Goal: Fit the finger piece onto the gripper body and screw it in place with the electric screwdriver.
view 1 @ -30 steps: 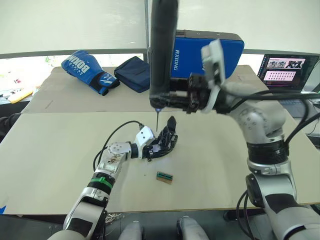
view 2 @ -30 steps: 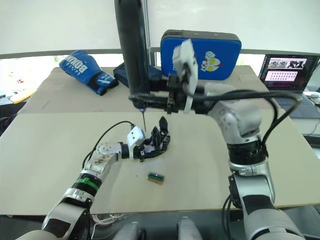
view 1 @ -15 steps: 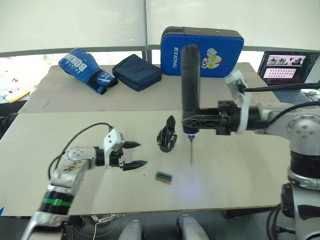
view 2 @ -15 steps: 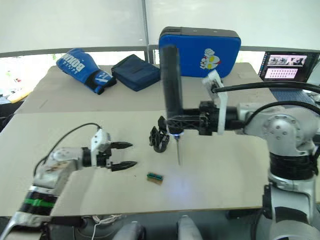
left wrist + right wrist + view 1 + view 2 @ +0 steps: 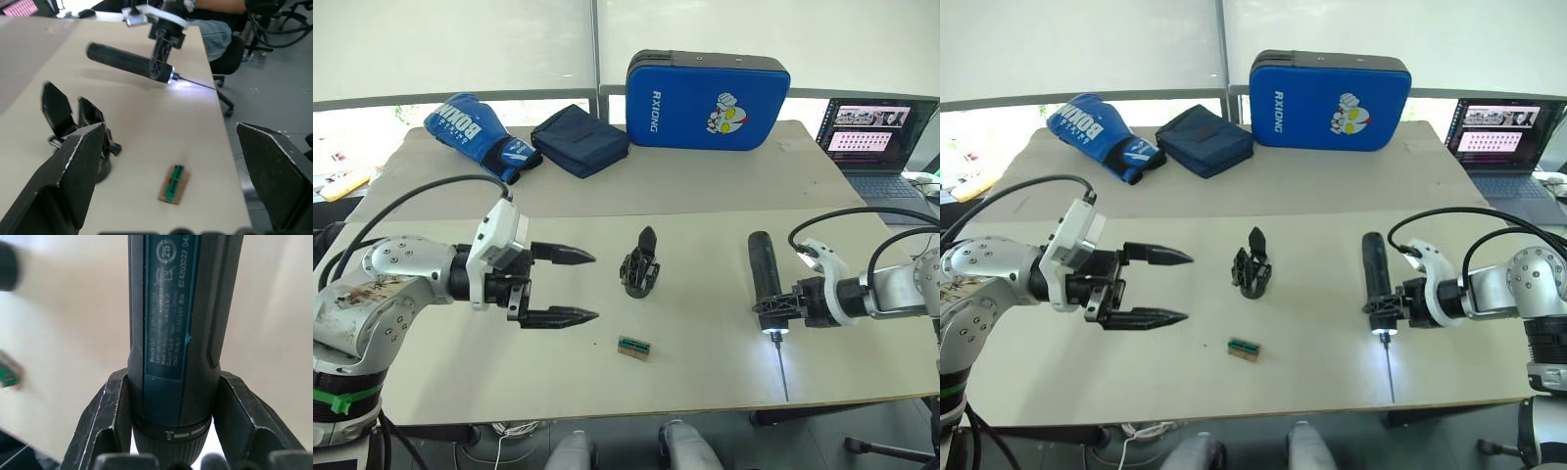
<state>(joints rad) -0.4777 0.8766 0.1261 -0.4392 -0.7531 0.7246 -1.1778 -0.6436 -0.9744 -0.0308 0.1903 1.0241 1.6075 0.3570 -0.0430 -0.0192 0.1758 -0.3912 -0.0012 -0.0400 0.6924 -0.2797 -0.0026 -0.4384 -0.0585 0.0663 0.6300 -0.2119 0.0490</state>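
Gripper body [image 5: 640, 266] stands free ahead of my left claw [image 5: 560, 286], now pulled back, wide open, empty. Right claw [image 5: 781, 311] lowered the lit screwdriver [image 5: 765, 282], clamped. Screwing looks finished.

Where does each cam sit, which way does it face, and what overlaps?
Left and right eye views: on the head, looking forward and down over the table; both arms show, the gripper body between them.
Left wrist view: on the left wrist, looking along the open left gripper across the table to the gripper body, the green-topped block and the right gripper.
Right wrist view: on the right wrist, close on the electric screwdriver clamped between its fingers.
Shared: the screwdriver, its tip lit, shows in all views.
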